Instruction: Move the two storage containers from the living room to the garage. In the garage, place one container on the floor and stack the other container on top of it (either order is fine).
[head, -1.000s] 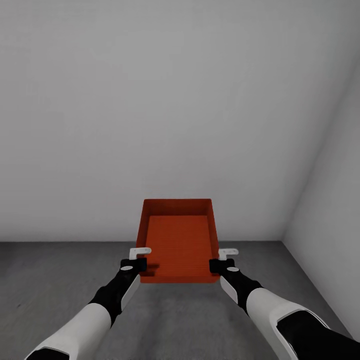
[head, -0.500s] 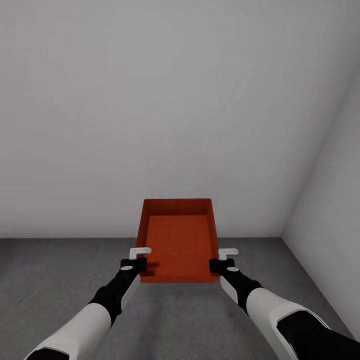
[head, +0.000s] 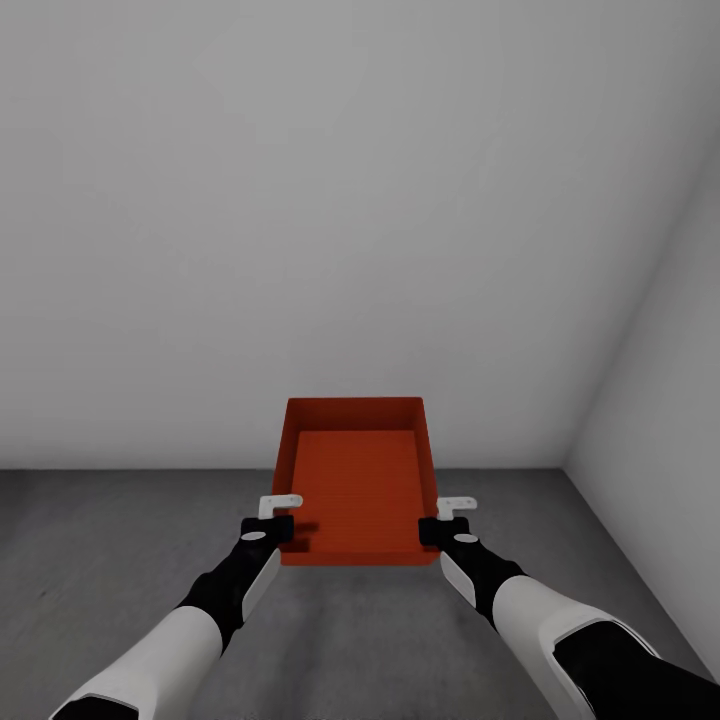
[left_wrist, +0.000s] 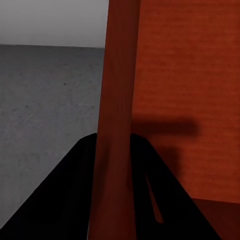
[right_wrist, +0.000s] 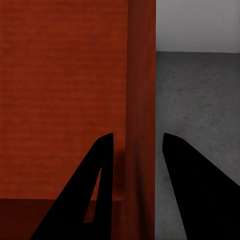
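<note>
The left gripper (head: 283, 512) pinches the left side wall of the storage container (head: 355, 490), which is held level above the floor (head: 90, 560) close to the grey-white wall (head: 300, 220). The right gripper (head: 452, 514) stands open around the container's right wall. To set it down well, lower both arms evenly, keeping the container flat, and release only once it rests.

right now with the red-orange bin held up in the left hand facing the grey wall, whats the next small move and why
Probably lower it straight down. The red-orange rectangular plastic bin is held off the ground, its left wall pinched by the left hand and its right wall only straddled by the right hand's open fingers, above dark grey concrete floor near the wall corner. No second bin shows there, so this one likely goes down first.
</note>
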